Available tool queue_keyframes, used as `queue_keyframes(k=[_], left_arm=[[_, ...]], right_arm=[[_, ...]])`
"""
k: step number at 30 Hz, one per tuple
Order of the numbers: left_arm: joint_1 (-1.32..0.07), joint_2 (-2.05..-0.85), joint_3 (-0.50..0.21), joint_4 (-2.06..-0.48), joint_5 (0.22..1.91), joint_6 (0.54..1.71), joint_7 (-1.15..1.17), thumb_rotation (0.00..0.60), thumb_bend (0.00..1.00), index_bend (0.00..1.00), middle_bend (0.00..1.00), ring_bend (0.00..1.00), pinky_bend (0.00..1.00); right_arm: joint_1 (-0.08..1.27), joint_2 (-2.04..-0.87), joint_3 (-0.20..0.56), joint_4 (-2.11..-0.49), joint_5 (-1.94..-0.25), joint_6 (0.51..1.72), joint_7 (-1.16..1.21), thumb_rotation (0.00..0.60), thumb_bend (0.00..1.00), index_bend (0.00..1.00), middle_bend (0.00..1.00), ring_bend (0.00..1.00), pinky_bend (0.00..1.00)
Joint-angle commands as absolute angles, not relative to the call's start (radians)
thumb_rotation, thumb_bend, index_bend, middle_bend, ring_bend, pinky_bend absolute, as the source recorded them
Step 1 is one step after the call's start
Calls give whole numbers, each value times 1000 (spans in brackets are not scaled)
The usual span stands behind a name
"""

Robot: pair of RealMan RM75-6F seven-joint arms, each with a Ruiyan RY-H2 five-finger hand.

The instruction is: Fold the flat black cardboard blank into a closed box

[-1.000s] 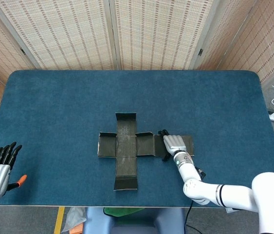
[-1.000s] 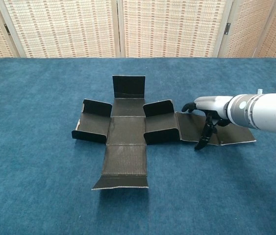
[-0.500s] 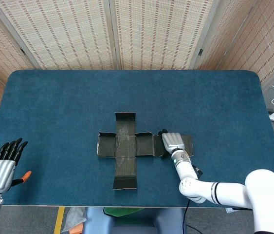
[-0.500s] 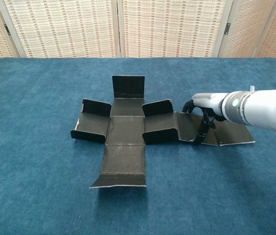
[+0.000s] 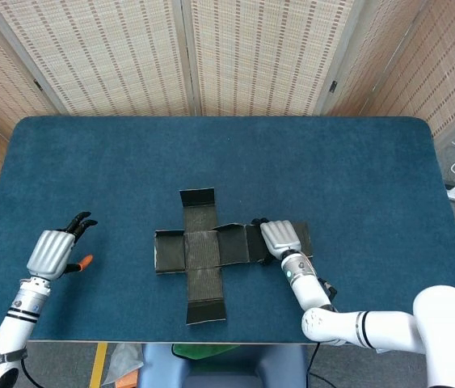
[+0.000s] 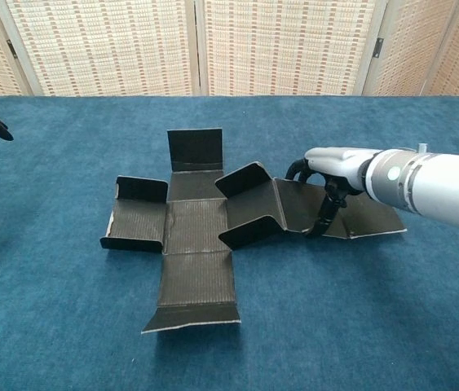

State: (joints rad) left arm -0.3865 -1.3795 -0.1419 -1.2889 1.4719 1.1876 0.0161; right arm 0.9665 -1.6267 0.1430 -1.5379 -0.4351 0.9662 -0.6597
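Right hand (image 6: 331,173): fingers (image 6: 324,213) curled down, tips and thumb straddling the cardboard blank (image 5: 203,250) at opposite edges of its long side panel; whether they pinch the edge, cannot tell. Blank lies mid-table (image 5: 356,178), panel beside the fingers lifting. Judged light, stiff, springy at creases; best taken at panel edges. Left hand (image 5: 52,251): fingers loosely spread, holding nothing, well apart from the blank. Chest view shows raised flaps; head view alone shows the whole left hand.
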Motion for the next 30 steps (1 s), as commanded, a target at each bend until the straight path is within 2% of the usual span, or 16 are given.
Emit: queue_keyframes(k=[1, 4, 7, 17, 30], left_arm=[[-486, -1479, -174, -1197, 1422, 1067, 84, 600, 232, 148, 181, 546, 667], [-521, -1528, -180, -1155, 1398, 1032, 129, 600, 205, 17, 59, 467, 636], [-553, -1567, -179, -1121, 1377, 996, 170, 600, 191, 0, 2, 419, 602], [-614, -1695, -169, -987, 1369, 992, 243, 600, 189, 0, 0, 391, 584], [-645, -1678, -173, -1118, 1382, 959, -35, 600, 187, 0, 0, 381, 586]], right_arm=[[961, -1657, 129, -1529, -496, 1016, -671, 600, 205, 538, 446, 750, 1000], [960, -1670, 128, -1520, -503, 1027, -680, 600, 204, 538, 446, 750, 1000], [961, -1682, 128, -1508, -513, 1038, -695, 600, 205, 538, 446, 750, 1000], [961, -1700, 143, -1504, -521, 1049, -727, 600, 205, 538, 446, 750, 1000], [965, -1716, 159, -1488, -540, 1033, -741, 600, 204, 538, 446, 750, 1000]])
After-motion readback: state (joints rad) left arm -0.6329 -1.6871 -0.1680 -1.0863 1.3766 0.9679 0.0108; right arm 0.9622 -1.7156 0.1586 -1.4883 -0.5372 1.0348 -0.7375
